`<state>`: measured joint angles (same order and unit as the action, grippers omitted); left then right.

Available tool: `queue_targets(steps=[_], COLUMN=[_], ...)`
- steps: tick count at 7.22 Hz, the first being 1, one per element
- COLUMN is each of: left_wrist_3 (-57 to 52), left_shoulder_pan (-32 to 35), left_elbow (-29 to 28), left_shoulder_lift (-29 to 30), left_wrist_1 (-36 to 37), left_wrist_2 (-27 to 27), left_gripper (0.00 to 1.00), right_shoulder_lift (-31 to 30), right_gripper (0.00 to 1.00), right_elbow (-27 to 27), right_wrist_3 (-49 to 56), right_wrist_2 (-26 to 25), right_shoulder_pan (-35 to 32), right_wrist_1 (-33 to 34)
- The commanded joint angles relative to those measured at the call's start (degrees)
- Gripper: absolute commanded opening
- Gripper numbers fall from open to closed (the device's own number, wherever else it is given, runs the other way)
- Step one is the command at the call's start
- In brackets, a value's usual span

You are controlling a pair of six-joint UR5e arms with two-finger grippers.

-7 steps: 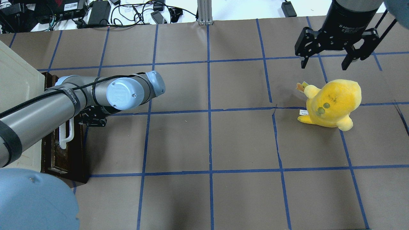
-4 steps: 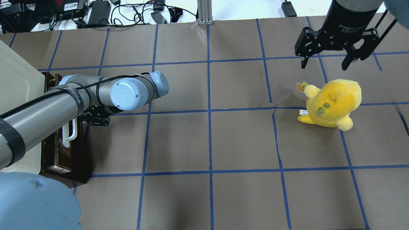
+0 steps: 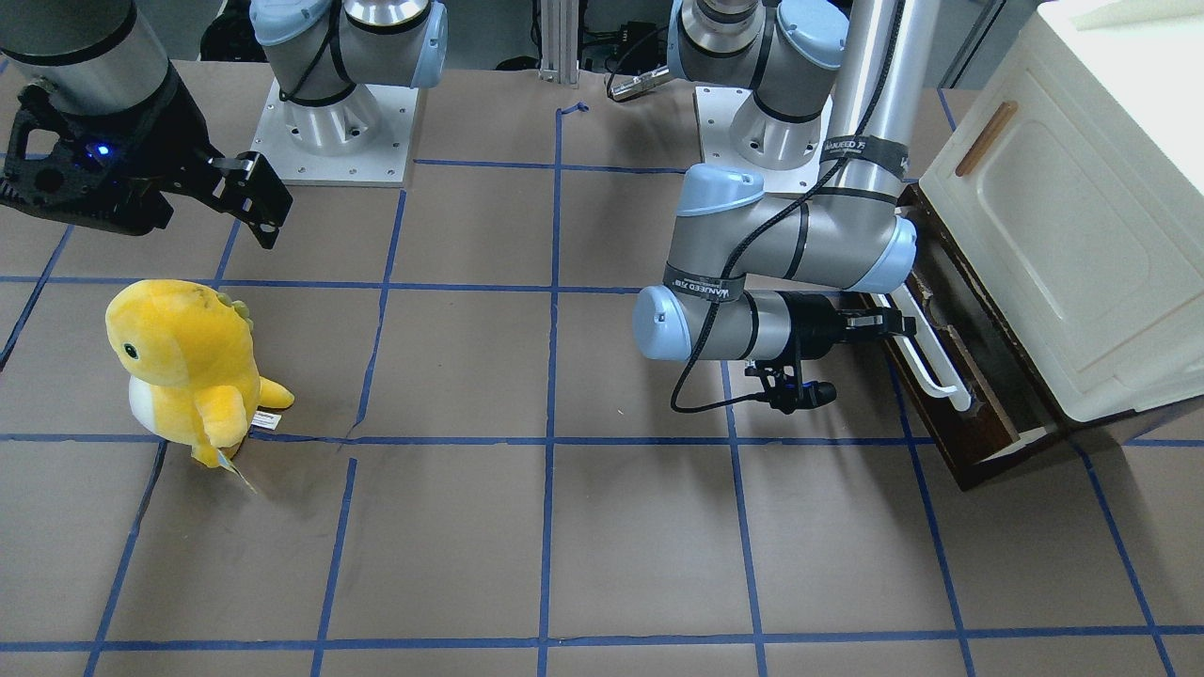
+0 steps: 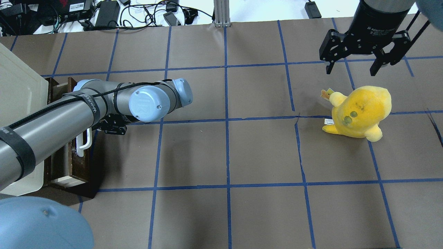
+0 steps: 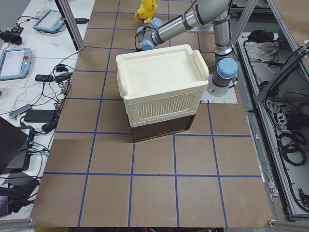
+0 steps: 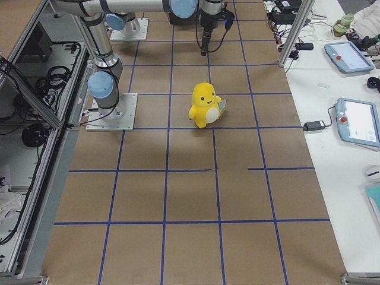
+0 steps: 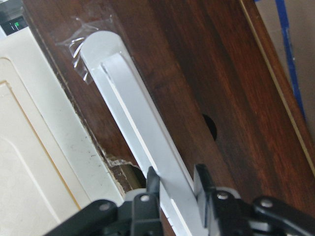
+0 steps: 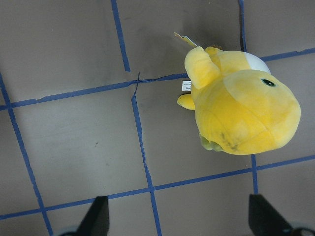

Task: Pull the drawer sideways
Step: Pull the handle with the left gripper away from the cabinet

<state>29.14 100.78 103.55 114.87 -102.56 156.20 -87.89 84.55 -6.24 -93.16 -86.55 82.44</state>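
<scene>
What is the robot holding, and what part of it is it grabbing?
The left gripper holds the drawer by its white bar handle, jaws pinching the bar from both sides. The right gripper is open and holds nothing.

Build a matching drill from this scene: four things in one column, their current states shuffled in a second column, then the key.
Things
1. drawer
2. left end effector
3. right end effector
4. yellow plush toy

States
A. open, held above the table
B. standing on the table, nothing gripping it
C. partly out from under the cream cabinet
D. shut on the white bar handle

Pairs: 1-C, 2-D, 3-A, 4-B
</scene>
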Motion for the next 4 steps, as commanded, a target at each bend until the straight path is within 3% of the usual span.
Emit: queue_targets(steps=[1, 4], left_wrist_3=[0.0, -0.1], left_shoulder_pan=[1.4, 2.9], left_elbow=[-0.1, -0.1], left_shoulder_lift=[0.0, 0.1], left_wrist_1=[-0.1, -0.2], left_wrist_2=[-0.5, -0.6], left_gripper=[0.19, 0.19], right_shoulder_lift=[0.0, 0.0], right_gripper=[1.0, 1.0], right_elbow=[0.0, 0.0], right_wrist_3=[0.0, 0.0], right_wrist_2=[0.0, 0.0], right_shoulder_pan=[0.0, 0.1], right_wrist_1=[0.0, 0.0])
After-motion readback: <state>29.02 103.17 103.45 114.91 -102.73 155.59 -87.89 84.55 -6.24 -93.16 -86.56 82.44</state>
